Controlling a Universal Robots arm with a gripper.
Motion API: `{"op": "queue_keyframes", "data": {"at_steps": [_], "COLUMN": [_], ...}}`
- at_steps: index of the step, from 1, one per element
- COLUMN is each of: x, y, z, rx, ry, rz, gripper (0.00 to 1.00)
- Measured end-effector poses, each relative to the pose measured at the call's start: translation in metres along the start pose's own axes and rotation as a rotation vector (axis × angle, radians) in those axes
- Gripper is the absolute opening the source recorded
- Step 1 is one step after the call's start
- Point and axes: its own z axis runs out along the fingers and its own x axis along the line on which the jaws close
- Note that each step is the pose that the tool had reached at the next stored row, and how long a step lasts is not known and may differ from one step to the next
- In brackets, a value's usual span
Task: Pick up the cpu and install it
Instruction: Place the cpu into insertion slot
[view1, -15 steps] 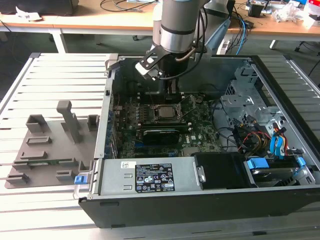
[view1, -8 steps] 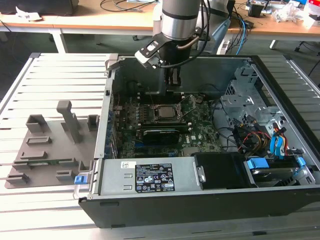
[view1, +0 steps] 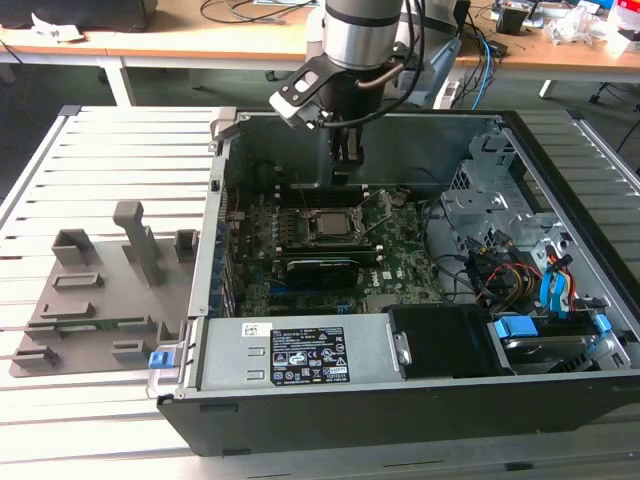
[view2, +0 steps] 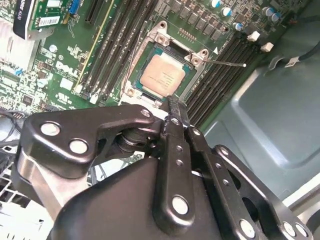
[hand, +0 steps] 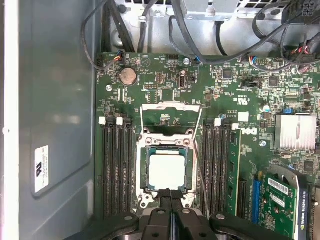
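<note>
While the arm hangs over the open computer case (view1: 400, 400), the pincer (hand: 170, 197) is clenched, its two black fingers (hand: 165, 200) pressed flat against each other. In the second wrist view the pincer (view2: 173, 102) tips line up with one edge of the socket, just beside the cpu (view2: 162, 76). In the exterior view the pincer (view1: 347, 172) sits above the motherboard, clear of the chip.

The cpu (hand: 167, 171) lies flat inside the socket frame (hand: 141, 170) on the green motherboard (hand: 165, 85), pale metal top facing up. In the exterior view the cpu (view1: 328, 222) is near the middle of the board.

The socket's load plate (hand: 172, 107) is swung open and lies back on the board beside the socket. A thin retention lever (view2: 227, 62) sticks out from the socket corner. Memory slots (hand: 117, 170) run along both sides of the socket. A coin cell battery (hand: 127, 76) sits further out on the board, and a graphics card (hand: 287, 195) and a finned heatsink (hand: 297, 131) are off to one side.

The case lies on its side on a slatted grey desk (view1: 100, 140). Its power supply (view1: 300, 355) runs along the near wall, with blue cables (view1: 555, 290) at the exterior view's right. A grey moulded holder (view1: 100, 300) rests on the desk at the exterior view's left, well apart from the pincer.
</note>
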Motion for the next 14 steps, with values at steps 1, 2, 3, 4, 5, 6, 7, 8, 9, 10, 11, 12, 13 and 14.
{"op": "queue_keyframes", "data": {"at_steps": [1, 2, 3, 4, 5, 6, 7, 8, 9, 10, 11, 12, 13, 14], "x": [0.0000, 0.0000, 0.0000, 0.0000, 0.0000, 0.0000, 0.0000, 0.0000, 0.0000, 0.0000, 0.0000, 0.0000, 0.0000, 0.0000], "y": [0.0000, 0.0000, 0.0000, 0.0000, 0.0000, 0.0000, 0.0000, 0.0000, 0.0000, 0.0000, 0.0000, 0.0000, 0.0000, 0.0000], "z": [-0.0010, -0.0011, -0.0012, -0.0012, -0.0012, -0.0012, -0.0012, -0.0012, -0.0012, -0.0012, -0.0012, -0.0012, -0.0012, -0.0012], "rx": [-0.0002, -0.0001, -0.0001, 0.0000, 0.0000, 0.0000, 0.0000, -0.0001, -0.0001, -0.0001, 0.0000, 0.0000, 0.0000, 0.0000], "ry": [0.0005, 0.0004, 0.0003, 0.0003, 0.0002, 0.0003, 0.0003, 0.0003, 0.0003, 0.0003, 0.0002, 0.0002, 0.0002, 0.0002], "rz": [-0.010, -0.011, -0.011, -0.011, -0.011, -0.012, -0.012, -0.012, -0.012, -0.012, -0.012, -0.012, -0.012, -0.012], "gripper": [0.11, 0.11, 0.11, 0.11, 0.11, 0.11, 0.11, 0.11, 0.11, 0.11, 0.11, 0.11, 0.11, 0.11]}}
